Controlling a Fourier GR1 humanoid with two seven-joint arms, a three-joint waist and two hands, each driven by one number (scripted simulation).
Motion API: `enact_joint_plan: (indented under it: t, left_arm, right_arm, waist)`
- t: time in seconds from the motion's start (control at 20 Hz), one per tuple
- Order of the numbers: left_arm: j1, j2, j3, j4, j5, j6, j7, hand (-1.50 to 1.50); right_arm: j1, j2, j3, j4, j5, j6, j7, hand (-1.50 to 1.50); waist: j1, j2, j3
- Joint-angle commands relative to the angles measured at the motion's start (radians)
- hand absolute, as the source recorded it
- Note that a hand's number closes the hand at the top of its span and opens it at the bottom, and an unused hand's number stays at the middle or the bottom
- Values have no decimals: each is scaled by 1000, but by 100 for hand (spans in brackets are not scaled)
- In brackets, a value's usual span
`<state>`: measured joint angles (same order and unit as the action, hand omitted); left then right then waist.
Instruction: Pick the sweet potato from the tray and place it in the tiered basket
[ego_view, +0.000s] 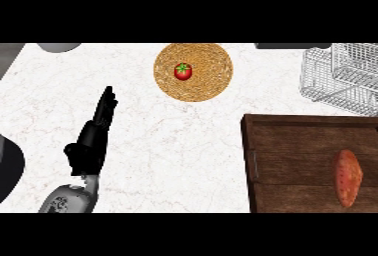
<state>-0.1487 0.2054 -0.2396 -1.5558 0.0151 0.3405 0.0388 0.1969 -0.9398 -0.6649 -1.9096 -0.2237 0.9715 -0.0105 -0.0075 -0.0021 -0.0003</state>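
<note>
On right side, near edge: brown wooden tray (295, 150), sweet potato (348, 177) lying inside, toward its right part. Far right: wire tiered basket (336, 75). Far middle: round woven mat (193, 72), red tomato (183, 71) on top. Left side: left hand (92, 137) over white counter (162, 140), fingers straight, pressed together, holding nothing. Right hand not seen.

A glossy black left hand (88, 145) with slim, blocky fingers joins a rounded grey forearm (68, 200).
</note>
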Motion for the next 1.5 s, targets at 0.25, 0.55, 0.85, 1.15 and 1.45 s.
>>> enact_joint_plan:
  t: [0.25, 0.55, 0.85, 1.15, 1.45]
  left_arm:
    - [-19, -36, 34, 32, -15, -15, -5, 0]
    - [24, -10, 58, -4, -25, -56, -19, 0]
    - [-7, -73, 15, -43, -92, -6, 74, 0]
    - [25, -73, 35, -44, -83, -40, 37, 0]
    - [28, -35, 108, 10, -20, -128, -36, 0]
  right_arm:
    - [46, 72, 31, -107, 113, 94, 71, -150]
    - [32, 79, -14, -121, 207, 122, 50, -150]
    - [41, 107, 39, -81, 467, 76, -147, -150]
    - [26, 112, 133, -108, 550, 25, -197, -150]
    - [51, 137, 198, -127, 708, -114, -297, -150]
  waist:
    - [0, 2, 0]
    - [1, 0, 0]
    - [2, 1, 1]
    - [7, 1, 1]
    - [5, 1, 1]
